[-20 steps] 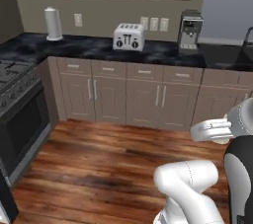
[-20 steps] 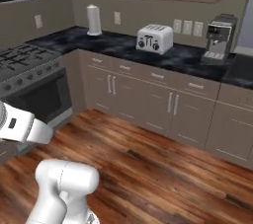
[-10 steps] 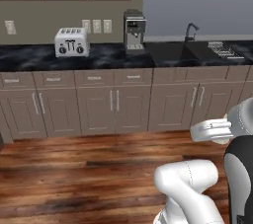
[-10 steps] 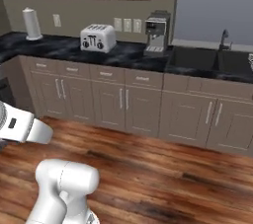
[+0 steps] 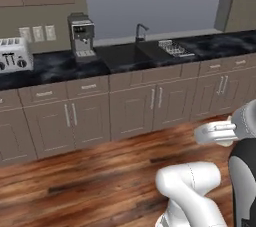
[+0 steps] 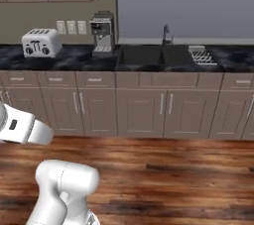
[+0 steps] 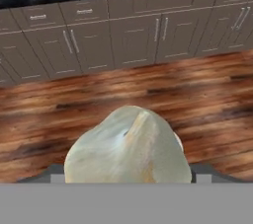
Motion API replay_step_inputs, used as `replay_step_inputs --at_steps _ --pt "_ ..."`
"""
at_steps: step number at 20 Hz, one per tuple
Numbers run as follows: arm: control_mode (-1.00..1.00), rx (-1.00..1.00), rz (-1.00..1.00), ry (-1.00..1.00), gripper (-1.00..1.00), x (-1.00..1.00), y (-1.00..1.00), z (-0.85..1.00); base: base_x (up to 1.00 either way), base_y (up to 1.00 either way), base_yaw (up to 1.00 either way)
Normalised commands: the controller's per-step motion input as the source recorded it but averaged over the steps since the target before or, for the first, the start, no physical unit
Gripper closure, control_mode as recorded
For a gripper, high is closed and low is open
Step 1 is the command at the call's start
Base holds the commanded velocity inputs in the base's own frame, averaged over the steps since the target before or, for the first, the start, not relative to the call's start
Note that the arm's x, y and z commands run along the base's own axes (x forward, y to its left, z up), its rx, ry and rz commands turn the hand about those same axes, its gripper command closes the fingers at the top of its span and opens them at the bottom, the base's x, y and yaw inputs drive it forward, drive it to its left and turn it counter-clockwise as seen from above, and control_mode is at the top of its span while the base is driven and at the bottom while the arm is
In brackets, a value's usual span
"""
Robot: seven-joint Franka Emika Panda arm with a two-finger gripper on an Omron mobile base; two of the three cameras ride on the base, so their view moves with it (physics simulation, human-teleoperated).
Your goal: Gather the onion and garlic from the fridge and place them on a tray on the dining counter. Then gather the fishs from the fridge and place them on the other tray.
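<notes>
One pale, bulbous object [image 7: 128,146] fills space right at gripper [image 7: 129,176] in hand view, prob. garlic; fingers show on both sides of it, held apart by its width. Beyond: wood floor [image 7: 59,114], beige cabinets [image 6: 139,107], dark counter [image 6: 74,58] w/ sink [image 6: 149,55], coffee machine [image 6: 101,30], toaster [image 6: 41,42].

Glossy white rounded arm [image 5: 187,183] segments with dark joints.
</notes>
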Motion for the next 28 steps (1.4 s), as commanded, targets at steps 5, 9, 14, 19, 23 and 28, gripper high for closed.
replay_step_inputs --at_steps 5,9,14,19,23,28 --pt "1.0 0.0 0.0 0.0 1.0 0.0 0.0 0.0 0.78 0.0 -0.48" --pt "1.0 0.0 0.0 0.0 1.0 0.0 0.0 0.0 0.65 0.0 -0.51" --pt "1.0 0.0 0.0 0.0 1.0 0.0 0.0 0.0 0.59 0.0 -0.5" --pt "1.0 0.0 0.0 0.0 1.0 0.0 0.0 0.0 0.56 -0.02 -0.49" --pt "1.0 0.0 0.0 0.0 1.0 0.0 0.0 0.0 0.55 -0.02 -0.49" --pt "1.0 0.0 0.0 0.0 1.0 0.0 0.0 0.0 0.57 0.0 -0.49"
